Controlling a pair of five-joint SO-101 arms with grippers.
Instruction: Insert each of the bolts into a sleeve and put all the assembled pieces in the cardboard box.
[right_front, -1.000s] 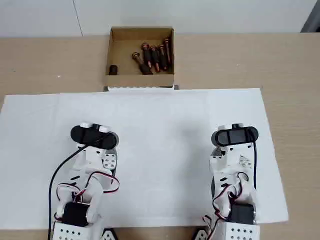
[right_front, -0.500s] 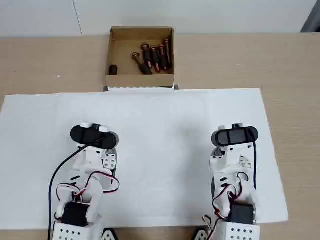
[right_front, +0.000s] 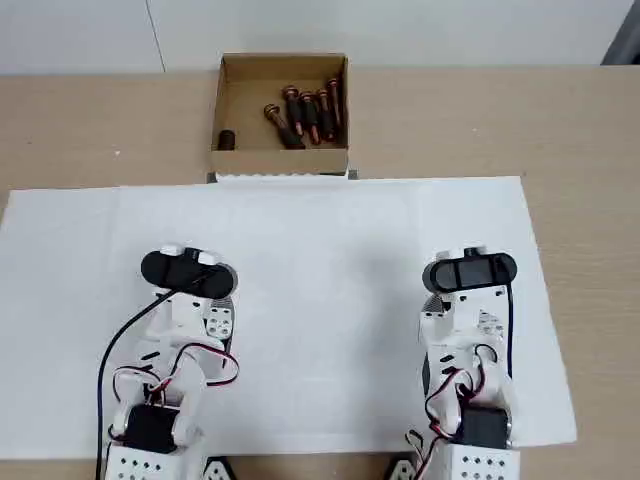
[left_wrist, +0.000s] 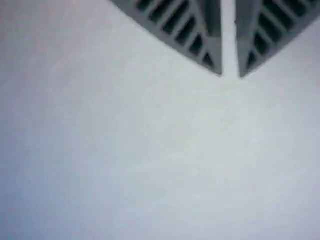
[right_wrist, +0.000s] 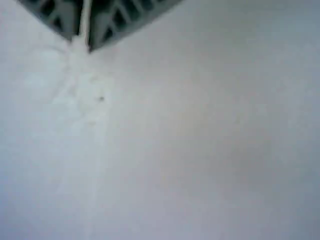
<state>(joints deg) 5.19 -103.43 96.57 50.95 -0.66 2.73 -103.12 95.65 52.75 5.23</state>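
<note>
1. High view is bright and evenly lit, with soft light that looks like it's coming from overhead. The white paper sheet (right_front: 320, 225) is by far the brightest thing, and the table (right_front: 585, 130) around it sits duller.
2. Shadows are thin and soft-edged, just hugging each arm (right_front: 180, 335) on the sheet.
3. Inside the cardboard box (right_front: 232, 68) the walls shade the floor edges, and the bolts (right_front: 312, 115) catch tiny glints.
4. Left wrist view: the paper reads as dim, unevenly lit grey, with the left gripper (left_wrist: 229, 74) a dark shape against it.
5. Right wrist view: similar dim grey, plus a paler streak along a crease (right_wrist: 92, 140) starting near the right gripper (right_wrist: 82, 46).
</note>
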